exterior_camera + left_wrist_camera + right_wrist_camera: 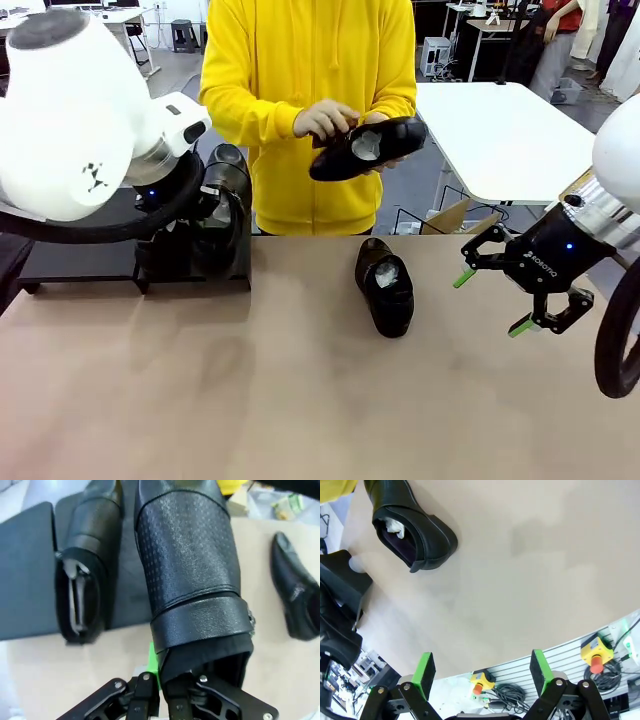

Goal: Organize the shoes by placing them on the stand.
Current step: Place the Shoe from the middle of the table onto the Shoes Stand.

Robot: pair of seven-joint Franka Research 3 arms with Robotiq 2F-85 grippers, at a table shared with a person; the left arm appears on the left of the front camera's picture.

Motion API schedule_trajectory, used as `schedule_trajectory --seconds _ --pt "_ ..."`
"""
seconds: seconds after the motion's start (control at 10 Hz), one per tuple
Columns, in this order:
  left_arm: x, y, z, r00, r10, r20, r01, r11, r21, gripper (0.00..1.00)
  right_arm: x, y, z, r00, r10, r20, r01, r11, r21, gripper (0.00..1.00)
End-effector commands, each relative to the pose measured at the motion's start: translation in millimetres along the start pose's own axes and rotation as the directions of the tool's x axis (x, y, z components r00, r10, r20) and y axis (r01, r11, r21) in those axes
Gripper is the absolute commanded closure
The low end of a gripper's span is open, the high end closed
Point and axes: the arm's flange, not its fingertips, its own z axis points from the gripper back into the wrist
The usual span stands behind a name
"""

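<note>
My left gripper (160, 682) is shut on the heel rim of a black shoe (190, 575). The shoe's toe reaches over the black stand (27, 580); whether it rests there I cannot tell. Beside it, another shoe (82, 585) lies on the stand. In the front view both shoes (226, 190) show at the stand's (70, 262) right end, behind my left arm. A third shoe (387, 288) with white paper inside lies mid-table (415, 530). The person in a yellow hoodie holds a fourth shoe (366, 148) in both hands above the far edge. My right gripper (497, 298) hovers open at the right (482, 672), holding nothing.
Bare brown tabletop (300, 400) stretches in front of both arms. A cardboard box (450, 217) sits just past the far edge on the right, with a white table (500, 130) behind it. Yellow emergency-stop buttons (594, 652) and cables lie below the table's near edge.
</note>
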Motion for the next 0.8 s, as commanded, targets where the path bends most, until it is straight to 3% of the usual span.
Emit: schedule_trajectory --seconds 0.0,0.4,0.7 --pt "19.1 -11.4 -17.2 0.997 0.021 0.074 -0.022 1.0 0.013 1.0 1.8 0.5 0.6 1.0 0.017 -0.005 -0.017 1.0 0.008 0.0" --pt "33.0 3.0 -54.4 0.99 0.073 0.119 -0.08 0.995 0.053 1.0 1.8 0.5 0.6 1.0 0.017 -0.005 -0.017 1.0 0.008 0.0" --pt "36.9 6.6 -73.5 0.99 0.093 0.103 -0.1 0.993 0.066 1.0 1.8 0.5 0.6 1.0 0.017 -0.005 -0.017 1.0 0.008 0.0"
